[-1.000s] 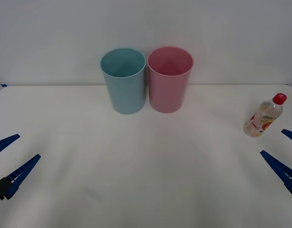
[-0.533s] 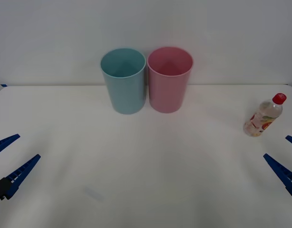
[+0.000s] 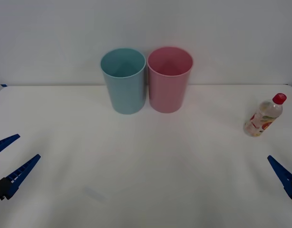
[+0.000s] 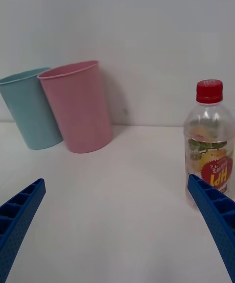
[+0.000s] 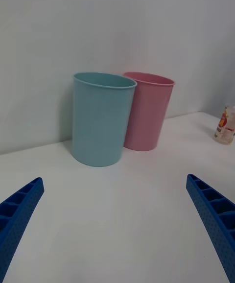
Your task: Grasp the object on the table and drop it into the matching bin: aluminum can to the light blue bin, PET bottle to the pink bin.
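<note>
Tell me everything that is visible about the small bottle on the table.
The bottle is small, of clear plastic, with a red cap and a white label printed with red-orange fruit. It stands upright and capped on the white table, at its right side, far from the two bins. Only the table touches it. The right gripper is open, near it but apart.

pink bin, lt blue bin, red-cap bottle w/ white-orange label, white table

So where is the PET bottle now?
The PET bottle stands upright at the table's far right, just beyond the open right gripper.
</note>
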Action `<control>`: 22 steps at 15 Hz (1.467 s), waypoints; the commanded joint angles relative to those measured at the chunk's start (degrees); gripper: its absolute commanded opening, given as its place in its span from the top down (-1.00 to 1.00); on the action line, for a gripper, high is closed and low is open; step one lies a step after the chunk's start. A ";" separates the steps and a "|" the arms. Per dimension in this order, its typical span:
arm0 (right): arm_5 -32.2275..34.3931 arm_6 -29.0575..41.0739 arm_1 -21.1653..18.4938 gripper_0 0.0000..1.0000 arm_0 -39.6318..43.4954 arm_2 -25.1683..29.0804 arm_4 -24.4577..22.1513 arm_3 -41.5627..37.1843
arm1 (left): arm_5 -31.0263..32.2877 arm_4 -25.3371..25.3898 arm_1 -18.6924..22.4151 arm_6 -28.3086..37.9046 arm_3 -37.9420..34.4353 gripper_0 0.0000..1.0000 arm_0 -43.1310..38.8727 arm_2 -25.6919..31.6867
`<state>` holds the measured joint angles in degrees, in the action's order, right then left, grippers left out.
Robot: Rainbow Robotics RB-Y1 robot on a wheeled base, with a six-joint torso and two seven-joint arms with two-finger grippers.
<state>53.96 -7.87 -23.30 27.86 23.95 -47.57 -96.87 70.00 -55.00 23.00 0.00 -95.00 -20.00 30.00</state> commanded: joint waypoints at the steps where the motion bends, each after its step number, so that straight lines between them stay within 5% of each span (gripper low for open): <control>1: -5.45 -6.64 0.01 -1.00 0.62 -2.33 2.57 0.01 | 0.00 0.00 0.00 0.00 0.00 -1.00 0.00 0.00; 13: -21.53 -12.61 0.89 -1.00 -2.72 -8.13 4.41 0.54 | 0.00 0.00 0.00 0.00 0.00 -1.00 0.00 0.00; 22: -21.79 -15.34 0.98 -1.00 -15.56 -8.75 2.39 15.04 | 0.00 0.00 0.00 0.00 0.00 -1.00 0.00 0.00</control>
<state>32.15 -22.92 -22.33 13.38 15.22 -44.88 -83.04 70.00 -55.00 23.00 0.00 -95.00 -20.00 30.00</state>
